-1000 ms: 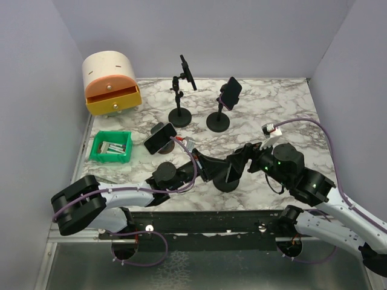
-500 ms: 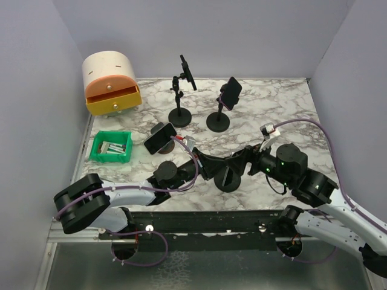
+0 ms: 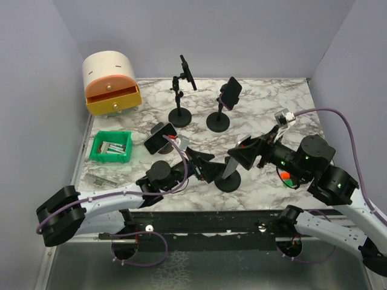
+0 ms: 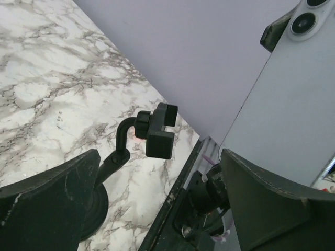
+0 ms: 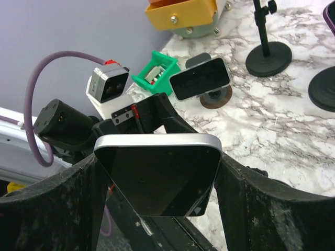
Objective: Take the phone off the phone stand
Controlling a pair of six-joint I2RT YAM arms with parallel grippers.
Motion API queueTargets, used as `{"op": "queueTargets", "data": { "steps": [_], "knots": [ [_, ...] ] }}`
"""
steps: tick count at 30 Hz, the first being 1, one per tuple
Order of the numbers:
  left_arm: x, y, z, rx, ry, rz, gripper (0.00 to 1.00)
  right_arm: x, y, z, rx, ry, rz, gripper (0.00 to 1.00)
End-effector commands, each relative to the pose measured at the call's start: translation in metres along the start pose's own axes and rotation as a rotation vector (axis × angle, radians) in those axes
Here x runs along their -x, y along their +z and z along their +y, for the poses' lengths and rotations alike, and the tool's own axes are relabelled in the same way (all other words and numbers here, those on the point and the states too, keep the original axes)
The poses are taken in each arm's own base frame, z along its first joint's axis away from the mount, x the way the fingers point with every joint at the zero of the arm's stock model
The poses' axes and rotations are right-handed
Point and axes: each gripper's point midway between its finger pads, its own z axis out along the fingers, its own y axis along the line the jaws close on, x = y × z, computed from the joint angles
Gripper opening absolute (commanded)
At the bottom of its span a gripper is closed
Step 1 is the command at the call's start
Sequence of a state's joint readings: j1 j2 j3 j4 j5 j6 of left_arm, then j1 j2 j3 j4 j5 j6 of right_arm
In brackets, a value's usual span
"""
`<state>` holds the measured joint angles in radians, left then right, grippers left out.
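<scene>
Surface: grey-veined marble bench [image 3: 272, 103]
Done: silver-edged dark phone [image 5: 157, 172] clear of black round-based stand [image 4: 159, 130]
Right gripper [image 5: 159, 198]: clamping phone
Left gripper [image 3: 210, 168]: wide, empty
Remaining: set-down, perhaps

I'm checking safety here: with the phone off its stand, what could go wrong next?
The phone is pinched only by its side edges between the right fingers, above the table; it might slip and drop. The left fingers are open near the empty stand; moving away carelessly might tip it.
</scene>
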<state>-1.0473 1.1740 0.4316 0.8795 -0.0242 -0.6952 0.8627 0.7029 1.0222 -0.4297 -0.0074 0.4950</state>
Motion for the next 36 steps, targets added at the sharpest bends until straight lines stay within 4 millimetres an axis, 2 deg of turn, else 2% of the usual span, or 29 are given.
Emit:
{"op": "queueTargets", "data": {
  "steps": [1,3,4,7,9,11,14,17,23,26,30,36],
  "knots": [
    [0.029,-0.016,0.007,0.108,0.032,-0.063,0.99,0.020,-0.012,0.019,0.059,-0.024,-0.015,0.00],
    [0.046,-0.030,0.008,0.145,0.049,-0.115,0.99,0.025,-0.012,0.020,0.053,-0.028,-0.023,0.00],
    [0.050,-0.035,0.016,0.190,0.063,-0.132,0.99,0.027,-0.011,0.020,0.049,-0.030,-0.025,0.00],
    [0.082,-0.061,0.020,0.265,0.109,-0.241,0.99,0.031,-0.004,0.020,0.039,-0.030,-0.027,0.00],
    [0.097,-0.071,0.008,0.226,0.162,-0.275,0.99,0.031,0.005,0.021,0.039,-0.027,-0.023,0.00],
    [0.105,-0.073,-0.021,0.103,0.259,-0.257,0.99,0.033,0.014,0.023,0.044,-0.021,-0.020,0.00],
    [0.106,-0.067,-0.059,-0.049,0.354,-0.174,0.99,0.036,0.026,0.025,0.047,-0.008,-0.021,0.00],
    [0.096,-0.054,-0.076,-0.095,0.405,-0.016,0.96,0.041,0.035,0.027,0.041,0.011,-0.035,0.00],
    [0.072,-0.030,-0.065,-0.022,0.442,0.234,0.81,0.049,0.046,0.028,0.028,0.057,-0.050,0.00],
    [0.068,-0.025,-0.068,-0.041,0.438,0.250,0.77,0.050,0.052,0.023,-0.008,0.072,-0.050,0.00],
    [0.073,-0.023,-0.067,-0.034,0.452,0.224,0.72,0.048,0.054,0.021,-0.028,0.091,-0.038,0.00],
    [0.079,-0.021,-0.068,-0.029,0.460,0.198,0.53,0.049,0.055,0.020,-0.038,0.097,-0.034,0.00]
  ]
}}
